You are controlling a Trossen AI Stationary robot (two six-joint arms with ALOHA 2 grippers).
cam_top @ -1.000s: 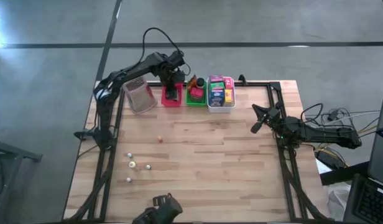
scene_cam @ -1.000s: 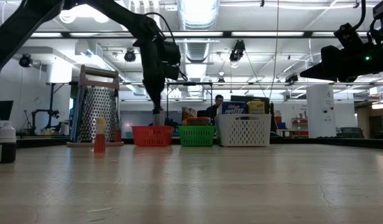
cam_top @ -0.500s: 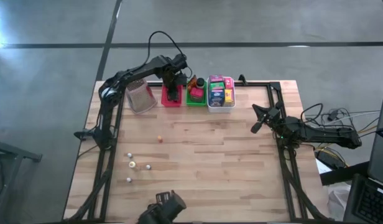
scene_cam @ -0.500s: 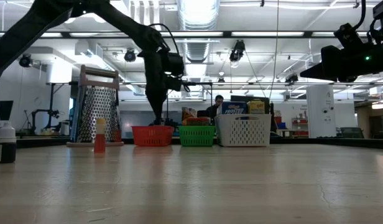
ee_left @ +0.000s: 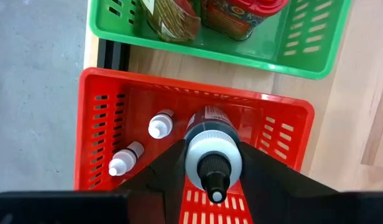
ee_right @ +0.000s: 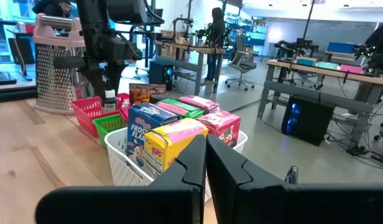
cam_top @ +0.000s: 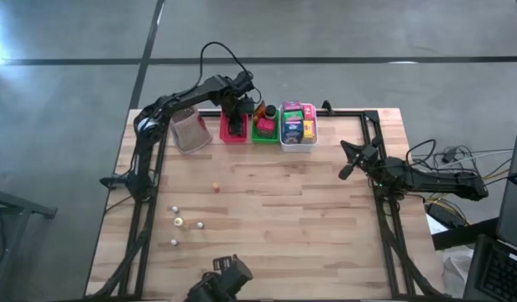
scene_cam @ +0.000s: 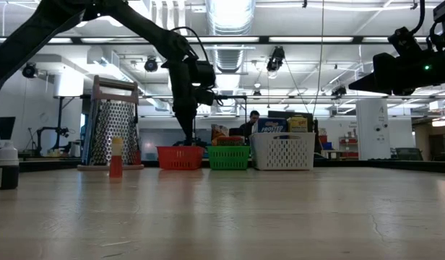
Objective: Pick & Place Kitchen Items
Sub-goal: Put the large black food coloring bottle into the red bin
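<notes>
The wooden table (cam_top: 267,210) carries a row of things along its far edge. Largest of them is the metal grater (cam_top: 188,128), standing at the left end of the row. Next to it sit 3 baskets side by side: the red basket (ee_left: 110,118), the green basket (ee_left: 303,37) and the white basket (cam_top: 297,143). The white basket is packed upright with pink, blue, green and yellow cereal boxes (ee_right: 173,134). The green basket holds what looks like a red-labelled container (ee_left: 241,14) and a brown packet (ee_left: 170,15), though only their lower parts show in the left wrist view.

The left gripper (ee_left: 211,180) hangs over the red basket, its 2 fingers pinching a dark bottle (ee_left: 207,127) with a pale cap and dark nozzle; the bottle is upright inside the basket's walls. Beside it on the basket floor stand 2 tiny white bottles (ee_left: 145,140), caps up.

The right gripper (cam_top: 348,168) waits at the right side of the table, well apart from the baskets, fingers pressed together on nothing.

On the open boards nearer the front lie 4 small pale bottles (cam_top: 182,222) in a loose cluster, and a tiny orange bottle (cam_top: 215,187) between them and the baskets.
</notes>
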